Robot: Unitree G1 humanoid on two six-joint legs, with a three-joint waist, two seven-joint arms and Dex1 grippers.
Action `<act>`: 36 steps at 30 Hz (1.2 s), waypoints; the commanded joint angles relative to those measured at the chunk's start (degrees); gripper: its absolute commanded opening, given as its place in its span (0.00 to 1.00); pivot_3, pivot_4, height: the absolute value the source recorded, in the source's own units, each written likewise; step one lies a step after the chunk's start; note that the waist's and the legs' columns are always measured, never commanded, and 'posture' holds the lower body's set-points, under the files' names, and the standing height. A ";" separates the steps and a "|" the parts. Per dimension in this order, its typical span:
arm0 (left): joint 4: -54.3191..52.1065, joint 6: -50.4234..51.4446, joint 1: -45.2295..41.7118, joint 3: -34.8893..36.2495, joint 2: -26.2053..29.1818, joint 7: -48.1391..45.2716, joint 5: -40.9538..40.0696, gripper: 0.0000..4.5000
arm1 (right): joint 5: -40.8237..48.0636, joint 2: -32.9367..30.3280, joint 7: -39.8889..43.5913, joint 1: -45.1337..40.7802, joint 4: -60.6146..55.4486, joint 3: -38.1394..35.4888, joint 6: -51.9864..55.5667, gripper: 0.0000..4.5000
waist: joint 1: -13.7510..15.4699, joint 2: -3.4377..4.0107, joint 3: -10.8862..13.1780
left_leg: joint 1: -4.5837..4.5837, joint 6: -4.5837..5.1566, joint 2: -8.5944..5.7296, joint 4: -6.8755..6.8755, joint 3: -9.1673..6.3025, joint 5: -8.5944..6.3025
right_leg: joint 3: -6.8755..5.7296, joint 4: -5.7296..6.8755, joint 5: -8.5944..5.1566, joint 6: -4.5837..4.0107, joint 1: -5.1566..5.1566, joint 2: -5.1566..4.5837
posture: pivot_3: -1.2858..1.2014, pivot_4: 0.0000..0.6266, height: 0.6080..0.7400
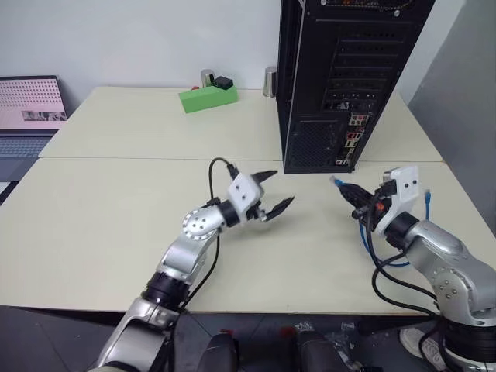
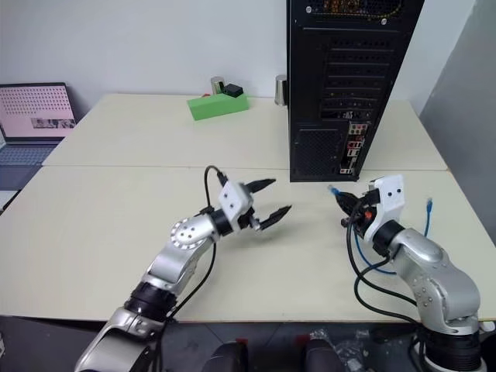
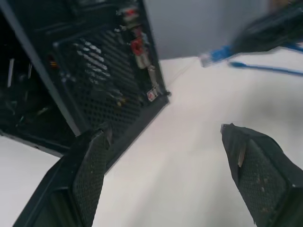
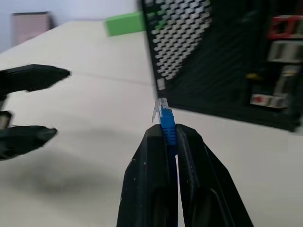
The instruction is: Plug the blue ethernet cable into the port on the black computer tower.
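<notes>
The black computer tower (image 1: 341, 77) stands at the back right of the table, rear panel facing me. Its small coloured connectors (image 1: 353, 139) sit low on that panel; I cannot tell the port apart among them. My right gripper (image 4: 169, 130) is shut on the blue ethernet cable (image 1: 366, 236) just behind its clear plug (image 4: 162, 111). The plug points toward the tower's lower rear, a short way in front of it. The cable loops down beside the right arm, its other end (image 1: 428, 195) lying on the table. My left gripper (image 1: 279, 190) hovers open and empty at mid-table, left of the plug.
A green block (image 1: 208, 98) lies at the back of the table with two small metal cylinders (image 1: 269, 80) near it. A laptop (image 1: 29, 116) sits off the far left edge. A grey wall (image 1: 465, 93) rises to the right of the tower.
</notes>
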 commanded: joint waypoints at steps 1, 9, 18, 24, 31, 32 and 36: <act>-2.02 6.53 -3.32 2.31 -4.21 6.51 1.25 0.87 | -5.19 2.39 -6.99 -2.67 -1.44 -0.26 -2.46 0.00 | -0.03 0.00 0.00 | -0.01 0.00 0.00 -0.01 0.01 0.00 | 0.02 0.00 0.00 0.00 -0.03 0.00 | 0.52 0.24 1.00; 3.00 8.14 -8.46 1.88 -12.18 15.40 7.77 0.87 | -11.73 8.02 -14.16 -13.29 9.25 -0.22 -6.36 0.00 | 0.08 0.00 0.00 | -0.02 -0.01 -0.04 -0.05 0.03 0.00 | 0.03 -0.06 0.00 -0.01 -0.02 -0.02 | 0.52 0.24 1.00; 6.32 8.77 -10.70 2.78 -14.92 16.93 9.27 0.87 | -14.39 9.41 -13.56 -19.66 19.71 -0.21 -11.62 0.00 | 0.17 0.01 0.00 | -0.05 -0.01 -0.04 -0.09 0.05 0.01 | 0.04 -0.05 0.00 -0.02 -0.08 -0.02 | 0.52 0.24 1.00; 7.55 9.22 -11.81 3.35 -16.02 16.44 9.13 0.87 | -15.13 9.53 -12.65 -21.93 23.83 0.09 -13.22 0.00 | 0.12 0.01 0.00 | -0.05 -0.01 -0.04 -0.10 0.05 0.01 | 0.04 -0.05 0.00 -0.02 -0.09 -0.02 | 0.52 0.24 1.00; 7.46 10.22 -11.88 3.64 -15.81 12.14 7.46 0.87 | -15.81 9.59 -12.04 -23.13 26.59 0.47 -14.52 0.00 | 0.10 0.01 0.00 | -0.06 -0.01 -0.04 -0.10 0.06 0.01 | 0.05 -0.04 0.00 -0.02 -0.11 -0.02 | 0.52 0.24 1.00; 7.47 10.32 -11.93 3.57 -15.85 11.51 7.33 0.87 | -15.91 9.60 -11.94 -23.27 26.85 0.52 -14.66 0.00 | 0.10 0.01 0.00 | -0.06 -0.01 -0.03 -0.10 0.06 0.01 | 0.05 -0.04 0.00 -0.02 -0.11 -0.02 | 0.52 0.24 1.00; 7.45 9.99 -12.02 3.17 -16.11 10.51 7.87 0.87 | -16.02 9.81 -11.72 -23.89 27.53 0.52 -14.95 0.00 | 0.13 0.01 0.00 | -0.07 -0.01 -0.04 -0.10 0.06 0.01 | 0.05 -0.05 0.00 -0.02 -0.11 -0.03 | 0.52 0.24 1.00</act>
